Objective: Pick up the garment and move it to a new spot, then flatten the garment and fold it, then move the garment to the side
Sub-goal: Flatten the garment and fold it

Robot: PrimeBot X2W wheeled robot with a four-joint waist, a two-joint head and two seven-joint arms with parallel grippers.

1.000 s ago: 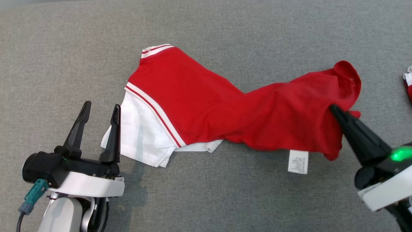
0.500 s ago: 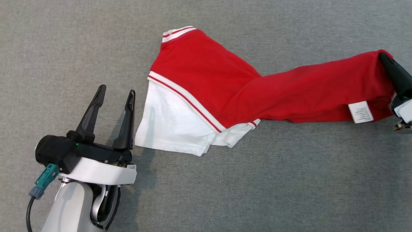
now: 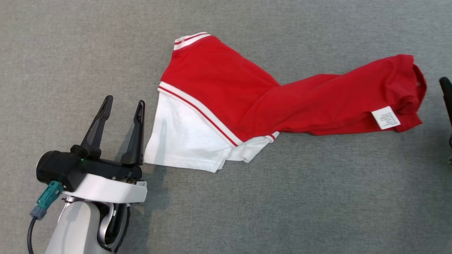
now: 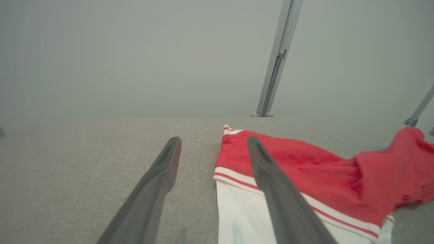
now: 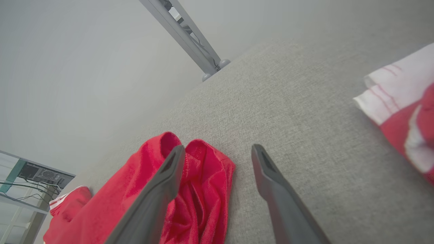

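Observation:
The garment [image 3: 247, 95] is a red and white shirt lying stretched across the grey surface, white part at the left, red end with a white label at the right. It also shows as red and white cloth [image 4: 305, 176] in the left wrist view and as bunched red cloth [image 5: 200, 189] in the right wrist view. My left gripper [image 3: 122, 106] stands open just left of the white part, holding nothing; its fingers [image 4: 213, 142] are both left of the garment's left edge. My right gripper [image 5: 217, 149] is open just right of the red end, apart from it; one fingertip [image 3: 445, 84] shows at the head view's right edge.
The grey fabric surface [image 3: 247, 211] spreads all around. A second red and white cloth [image 5: 400, 108] lies further right of my right gripper. Metal frame posts [image 4: 274, 67] stand at the far edge of the surface.
My right gripper pulled the red end out to the right, then let go and opened; the cloth end has settled on the surface. The head camera shifted. The left gripper stayed open.

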